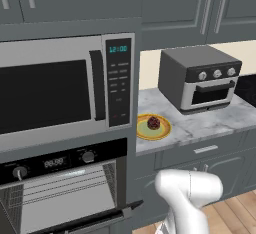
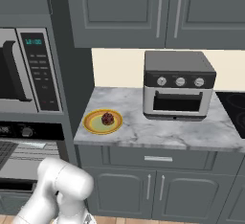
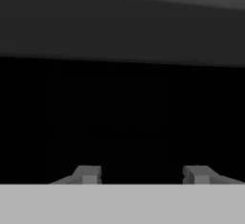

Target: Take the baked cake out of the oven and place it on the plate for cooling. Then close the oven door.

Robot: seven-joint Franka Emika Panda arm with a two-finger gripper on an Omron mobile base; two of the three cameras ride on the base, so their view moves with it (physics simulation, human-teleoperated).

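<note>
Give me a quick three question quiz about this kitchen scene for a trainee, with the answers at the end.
1. True or false: the baked cake sits on the plate.
2. Multiple choice: the oven door is A) shut, B) hanging open, C) removed.
3. Fill in: the grey box with three knobs standing on the marble counter is a ______.

Key:
1. True. The cake rests on the plate's green centre, in both base views.
2. B. The wire racks show inside the oven and the door is dropped down.
3. Toaster oven, standing beside the plate and apart from it.
</note>
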